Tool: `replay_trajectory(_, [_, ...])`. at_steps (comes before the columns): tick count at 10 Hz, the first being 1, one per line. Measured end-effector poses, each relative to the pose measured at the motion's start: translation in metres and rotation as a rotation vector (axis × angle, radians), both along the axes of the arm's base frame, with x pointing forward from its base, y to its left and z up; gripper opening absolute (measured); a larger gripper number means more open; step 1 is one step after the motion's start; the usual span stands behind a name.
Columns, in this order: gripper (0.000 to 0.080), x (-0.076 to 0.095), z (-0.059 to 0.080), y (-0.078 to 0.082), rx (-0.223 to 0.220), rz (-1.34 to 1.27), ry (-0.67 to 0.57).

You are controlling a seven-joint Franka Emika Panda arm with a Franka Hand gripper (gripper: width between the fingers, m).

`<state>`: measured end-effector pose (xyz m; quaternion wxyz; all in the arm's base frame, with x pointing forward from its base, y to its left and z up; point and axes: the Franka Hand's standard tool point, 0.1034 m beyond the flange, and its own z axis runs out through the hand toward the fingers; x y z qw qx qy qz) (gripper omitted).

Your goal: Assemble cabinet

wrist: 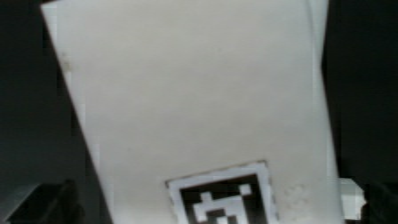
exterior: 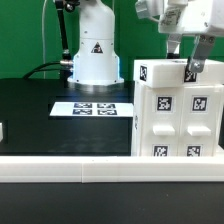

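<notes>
White cabinet [exterior: 178, 110], one hand [exterior: 189, 62] above

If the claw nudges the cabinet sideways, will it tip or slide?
The cabinet stands tall with flat faces, so it probably slides when pushed low and may tip when pushed near the top. It looks like rigid plastic, likely light. The claw is at its top edge.

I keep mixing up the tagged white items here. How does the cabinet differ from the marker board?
The cabinet is a tall, bulky box standing upright; the marker board is a thin sheet lying flat on the black table. The cabinet sits at the exterior view's right with the gripper at its top; the marker board lies near the middle with nothing touching it. Both are white with black-and-white square tags.
</notes>
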<state>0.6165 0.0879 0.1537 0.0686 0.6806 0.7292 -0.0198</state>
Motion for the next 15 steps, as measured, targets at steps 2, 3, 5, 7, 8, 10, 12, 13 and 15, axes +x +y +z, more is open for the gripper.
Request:
replay_trajectory(2, [0.0678,0.001,-0.001,-0.002,0.005,-0.037,-0.011])
replay_trajectory(3, [0.0678,0.001,-0.001,-0.002,0.005,-0.037,-0.010])
replay_trajectory(5, [0.0554,0.001,-0.001,-0.003,0.005,-0.040,-0.011])
replay_trajectory(7, [0.0554,0.001,-0.001,-0.003,0.007,-0.065,-0.014])
replay_trajectory(8, [0.0554,0.000,-0.001,-0.003,0.012,-0.136,-0.020])
replay_trajectory(10, [0.0554,-0.002,-0.001,-0.003,0.016,-0.235,-0.022])
replay_trajectory(12, [0.0555,-0.006,-0.001,-0.005,0.023,-0.387,-0.025])
replay_trajectory(13, [0.0555,-0.010,-0.002,-0.007,0.026,-0.488,-0.029])
replay_trajectory(15, [0.0556,-0.016,-0.002,-0.008,0.029,-0.650,-0.039])
